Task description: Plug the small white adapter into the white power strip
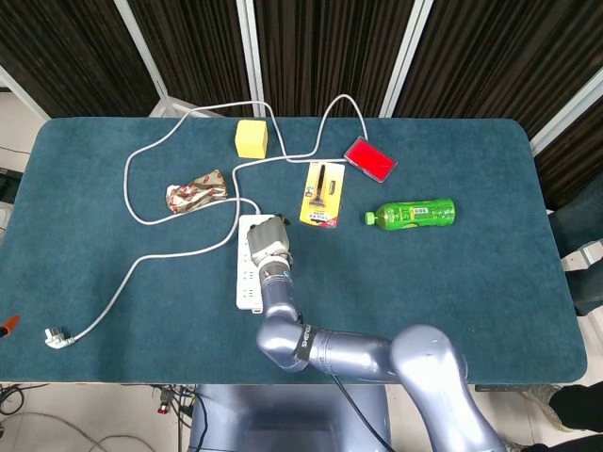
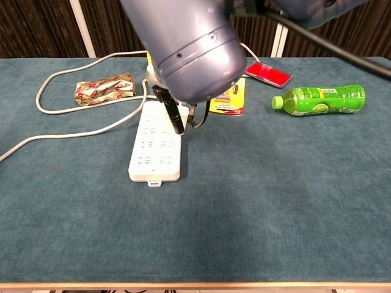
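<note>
The white power strip (image 1: pixel 249 266) lies about midway down the tabletop's (image 1: pixel 471 311) depth, left of centre, with bare cloth to its right and front. The right hand (image 1: pixel 268 242) hovers over the strip's far end, its dark fingers (image 2: pixel 171 113) pointing down at the sockets. Whether it clasps the adapter cannot be told; the adapter itself is hidden.

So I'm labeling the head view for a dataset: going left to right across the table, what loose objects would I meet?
Plug → snack wrapper → yellow block → yellow razor pack → red case → green bottle.
</note>
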